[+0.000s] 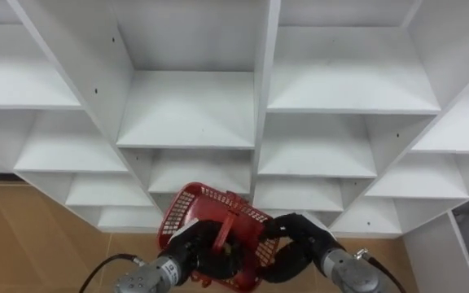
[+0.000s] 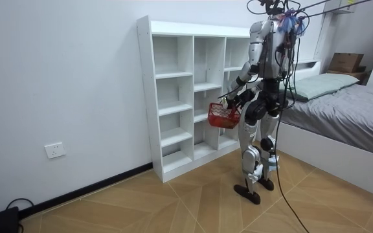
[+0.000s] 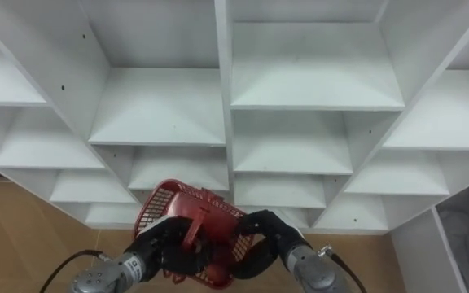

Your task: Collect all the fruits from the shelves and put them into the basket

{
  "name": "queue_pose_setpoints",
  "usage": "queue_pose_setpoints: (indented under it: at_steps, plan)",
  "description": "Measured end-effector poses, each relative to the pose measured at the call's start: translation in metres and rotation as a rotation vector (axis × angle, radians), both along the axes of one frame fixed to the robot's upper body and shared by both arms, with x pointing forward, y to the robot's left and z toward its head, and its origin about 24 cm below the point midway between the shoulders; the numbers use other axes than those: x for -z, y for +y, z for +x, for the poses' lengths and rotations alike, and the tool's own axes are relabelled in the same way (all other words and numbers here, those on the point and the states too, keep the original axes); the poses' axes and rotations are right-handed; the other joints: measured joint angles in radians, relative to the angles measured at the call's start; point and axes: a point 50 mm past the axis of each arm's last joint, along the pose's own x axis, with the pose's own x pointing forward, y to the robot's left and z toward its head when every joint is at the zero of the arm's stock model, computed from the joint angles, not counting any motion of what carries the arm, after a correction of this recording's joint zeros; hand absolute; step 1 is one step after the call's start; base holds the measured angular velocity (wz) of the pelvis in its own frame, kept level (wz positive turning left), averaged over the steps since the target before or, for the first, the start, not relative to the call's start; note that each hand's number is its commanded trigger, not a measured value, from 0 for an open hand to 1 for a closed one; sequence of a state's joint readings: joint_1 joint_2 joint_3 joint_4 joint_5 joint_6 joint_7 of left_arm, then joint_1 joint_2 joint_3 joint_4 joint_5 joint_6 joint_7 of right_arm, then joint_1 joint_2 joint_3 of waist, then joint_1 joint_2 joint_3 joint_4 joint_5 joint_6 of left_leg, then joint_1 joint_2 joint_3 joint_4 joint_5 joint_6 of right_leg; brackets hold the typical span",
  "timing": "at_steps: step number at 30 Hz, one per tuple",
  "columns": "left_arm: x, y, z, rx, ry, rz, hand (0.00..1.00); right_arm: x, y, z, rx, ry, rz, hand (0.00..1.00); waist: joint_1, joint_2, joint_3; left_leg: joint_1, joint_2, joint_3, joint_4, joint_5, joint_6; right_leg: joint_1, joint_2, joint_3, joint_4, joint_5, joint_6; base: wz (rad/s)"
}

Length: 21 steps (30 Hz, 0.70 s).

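I hold a red mesh basket (image 1: 187, 210) low in front of me, tilted, its handle (image 1: 228, 226) folded across the opening. My left hand (image 1: 187, 244) is curled around the handle and near rim. My right hand (image 1: 304, 236) is opening at the basket's right rim. What lies inside the basket is hidden by my hands. The white closet (image 1: 255, 122) of open cubbies rises right before me. In the room view I stand facing it with the basket (image 2: 222, 116) at hip height.
A vertical divider (image 1: 260, 98) splits the cubbies ahead. Wooden floor (image 1: 23, 236) lies at the lower left. A grey bed (image 2: 348, 110) stands behind me on the room view's right, with a cardboard box (image 2: 346, 62) beyond it.
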State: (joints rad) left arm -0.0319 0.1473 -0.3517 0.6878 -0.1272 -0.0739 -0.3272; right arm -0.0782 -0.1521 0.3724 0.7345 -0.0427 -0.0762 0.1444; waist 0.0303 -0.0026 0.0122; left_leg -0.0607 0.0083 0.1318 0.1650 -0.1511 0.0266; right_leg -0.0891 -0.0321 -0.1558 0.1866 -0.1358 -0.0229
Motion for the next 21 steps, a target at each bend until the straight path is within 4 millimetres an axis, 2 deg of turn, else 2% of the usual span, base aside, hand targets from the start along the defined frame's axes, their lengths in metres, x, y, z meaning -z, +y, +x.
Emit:
queue_pose_setpoints:
  at_steps: [2, 10, 21]
  plan:
    - [0.0002, -0.0018, -0.0008, 0.018, 0.005, -0.007, 1.00, -0.0003, 0.0002, 0.0004, 0.004, 0.000, 0.005, 0.00, -0.001, 0.006, -0.0022, 0.000, 0.000, 0.000, 0.000, 0.000, 0.000, 0.000, 0.000, 0.000, 0.000, 0.000, 0.000, 0.00]
    - [0.0001, -0.0048, -0.0016, 0.038, 0.012, -0.026, 1.00, -0.0011, -0.0002, 0.0018, 0.005, -0.005, 0.003, 0.00, -0.007, 0.025, -0.0008, 0.000, 0.000, 0.000, 0.000, 0.000, 0.000, 0.000, 0.000, 0.001, 0.000, 0.000, 0.000, 0.00]
    - [0.0008, -0.0079, -0.0025, 0.041, 0.022, -0.033, 1.00, -0.0011, -0.0008, 0.0021, 0.018, -0.012, -0.005, 0.00, -0.025, 0.025, 0.0000, 0.001, 0.000, 0.001, 0.000, 0.000, 0.000, 0.000, -0.001, 0.000, -0.001, 0.000, 0.000, 0.00]
